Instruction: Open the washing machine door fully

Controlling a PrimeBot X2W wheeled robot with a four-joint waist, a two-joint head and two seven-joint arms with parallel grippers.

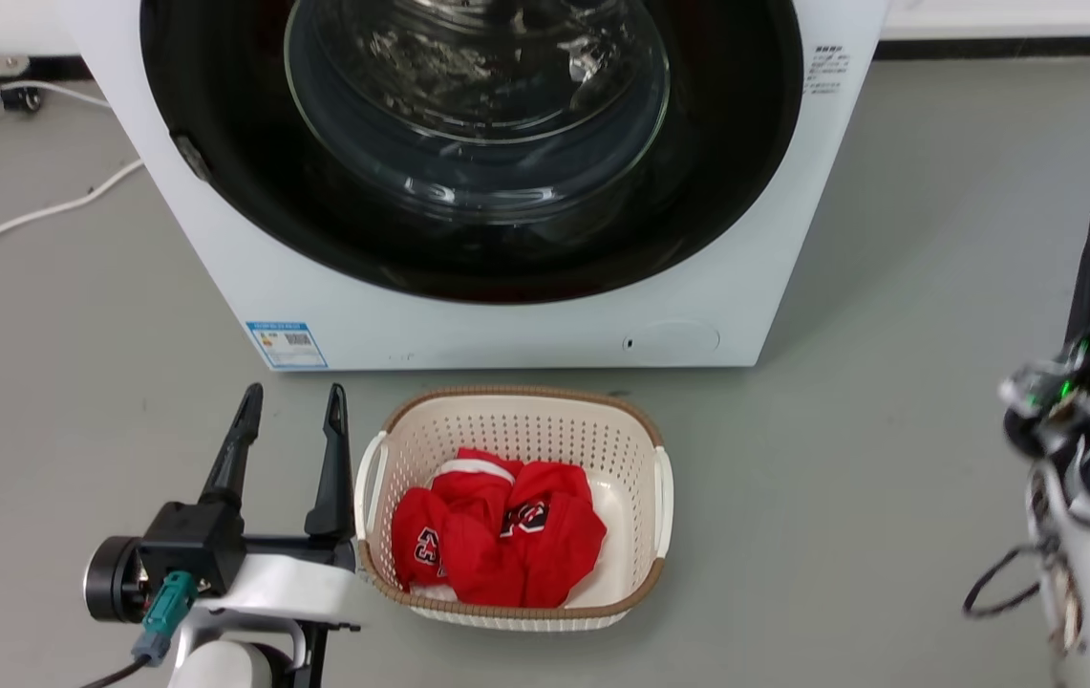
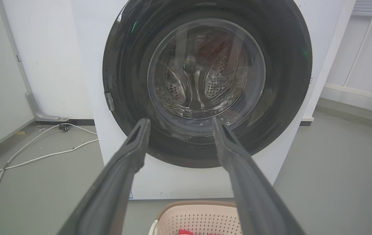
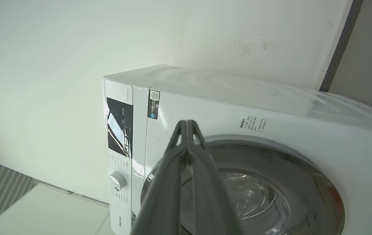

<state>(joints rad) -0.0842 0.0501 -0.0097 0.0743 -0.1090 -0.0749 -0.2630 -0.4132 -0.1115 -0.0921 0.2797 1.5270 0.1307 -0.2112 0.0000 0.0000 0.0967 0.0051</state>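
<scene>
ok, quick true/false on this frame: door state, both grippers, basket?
1. The washing machine door is closed. True.
2. The left gripper is shut. False: its fingers are spread apart, open.
3. The right gripper is shut with nothing between its fingers. True.
4. The basket is empty. False: red clothing lies in it.
5. The left gripper touches the door. False: it sits beside the basket, apart from the door.

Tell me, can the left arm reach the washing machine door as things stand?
Probably yes. The left gripper, open, points straight at the washing machine door, and nothing stands between them. The basket lies beside the gripper, off that path.
</scene>
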